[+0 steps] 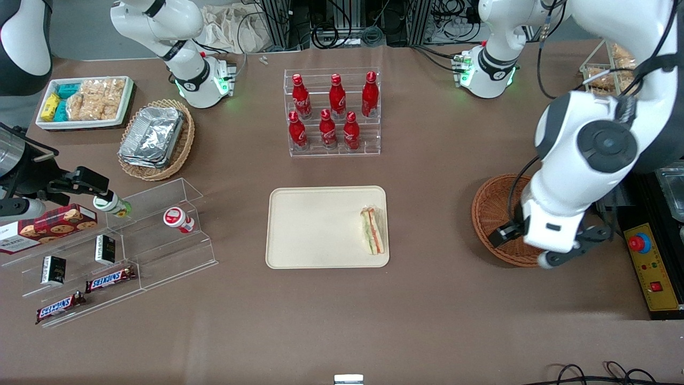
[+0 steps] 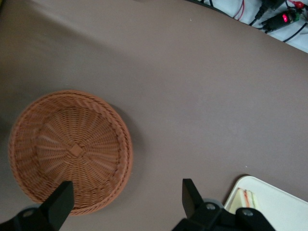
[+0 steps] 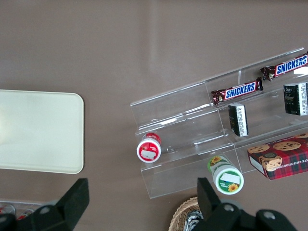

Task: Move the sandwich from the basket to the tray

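The sandwich (image 1: 372,230), a wrapped wedge with green and orange-red layers, lies on the cream tray (image 1: 320,230) at the edge nearest the working arm. The left wrist view catches it as well, the sandwich (image 2: 243,199) sitting on a corner of the tray (image 2: 284,207). The reddish-brown wicker basket (image 1: 489,214) stands beside the tray, partly covered by the arm. In the left wrist view the basket (image 2: 120,144) holds nothing. My left gripper (image 1: 548,240) hovers over the basket's rim. The gripper (image 2: 126,199) is open with nothing between its fingers.
A clear rack of red bottles (image 1: 334,115) stands farther from the front camera than the tray. A control box with a red button (image 1: 649,262) sits beside the basket. Acrylic shelves with snacks (image 1: 133,240), a tan basket of foil containers (image 1: 157,139) and a white bin (image 1: 85,101) lie toward the parked arm's end.
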You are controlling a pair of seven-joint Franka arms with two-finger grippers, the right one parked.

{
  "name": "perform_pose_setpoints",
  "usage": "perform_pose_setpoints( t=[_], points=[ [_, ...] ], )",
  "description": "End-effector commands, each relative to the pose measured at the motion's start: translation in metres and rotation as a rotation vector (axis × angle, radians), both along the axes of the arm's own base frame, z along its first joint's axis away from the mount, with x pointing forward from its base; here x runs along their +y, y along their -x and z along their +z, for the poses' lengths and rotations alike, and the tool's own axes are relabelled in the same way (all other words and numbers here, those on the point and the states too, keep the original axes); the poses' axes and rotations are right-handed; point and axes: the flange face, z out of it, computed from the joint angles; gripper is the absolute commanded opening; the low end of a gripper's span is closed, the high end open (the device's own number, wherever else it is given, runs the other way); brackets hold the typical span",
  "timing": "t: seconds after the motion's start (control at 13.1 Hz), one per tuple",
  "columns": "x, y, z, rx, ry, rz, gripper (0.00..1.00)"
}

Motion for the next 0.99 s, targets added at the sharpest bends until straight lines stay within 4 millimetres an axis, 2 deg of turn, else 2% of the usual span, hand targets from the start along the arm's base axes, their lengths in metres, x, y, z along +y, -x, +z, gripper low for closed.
perform_pose_setpoints(
  t=[0.0, 0.23, 0.61, 0.84, 0.92],
  points=[
    [0.030, 0.028, 0.030, -0.035, -0.029, -0.058, 1.00],
    [0.060, 0.044, 0.052, -0.009, -0.031, -0.136, 1.00],
    [0.117, 0.053, 0.079, 0.031, 0.017, -0.261, 1.00],
    [0.130, 0.057, 0.108, 0.074, 0.046, -0.233, 1.00],
    [0.131, 0.055, 0.106, 0.080, 0.045, -0.234, 1.00]
  ],
)
